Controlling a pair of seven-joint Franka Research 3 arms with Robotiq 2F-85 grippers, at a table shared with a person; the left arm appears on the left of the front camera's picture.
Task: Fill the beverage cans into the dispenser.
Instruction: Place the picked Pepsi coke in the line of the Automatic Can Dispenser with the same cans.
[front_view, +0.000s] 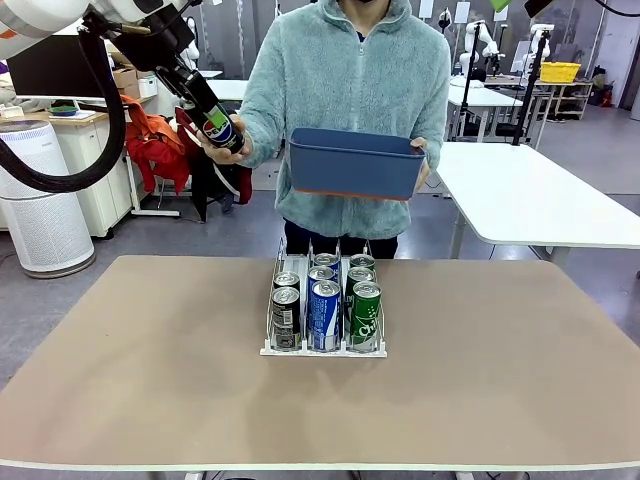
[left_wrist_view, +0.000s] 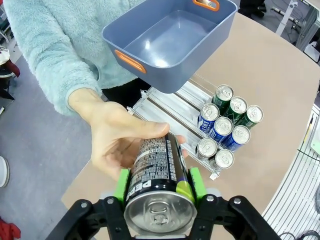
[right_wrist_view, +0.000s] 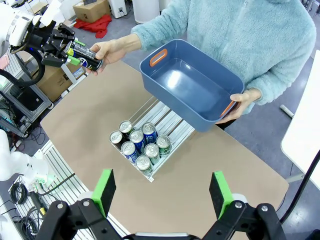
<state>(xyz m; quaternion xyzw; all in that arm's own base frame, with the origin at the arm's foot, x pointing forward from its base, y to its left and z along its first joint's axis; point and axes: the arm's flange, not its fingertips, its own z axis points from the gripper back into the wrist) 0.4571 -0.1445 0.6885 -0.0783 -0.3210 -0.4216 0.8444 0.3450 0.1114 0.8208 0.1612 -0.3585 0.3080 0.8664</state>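
Observation:
My left gripper (front_view: 203, 105) is raised at the far left of the table, shut on a black Pepsi can (front_view: 221, 129). A person's hand (front_view: 238, 143) still grips the can's other end. In the left wrist view the can (left_wrist_view: 157, 175) sits between my green pads (left_wrist_view: 122, 184), its silver top towards the camera, with the hand (left_wrist_view: 117, 140) under it. The dispenser (front_view: 277, 349) stands mid-table holding several cans (front_view: 325, 310): black in the left lane, blue in the middle, green on the right. My right gripper (right_wrist_view: 162, 192) hangs open high above the table with nothing in it.
The person stands at the far edge and holds an empty dark blue tub (front_view: 355, 162) with orange handles above the dispenser's far end (right_wrist_view: 172, 120). The tan table (front_view: 150, 370) lies bare around the rack. White tables and shelving stand behind.

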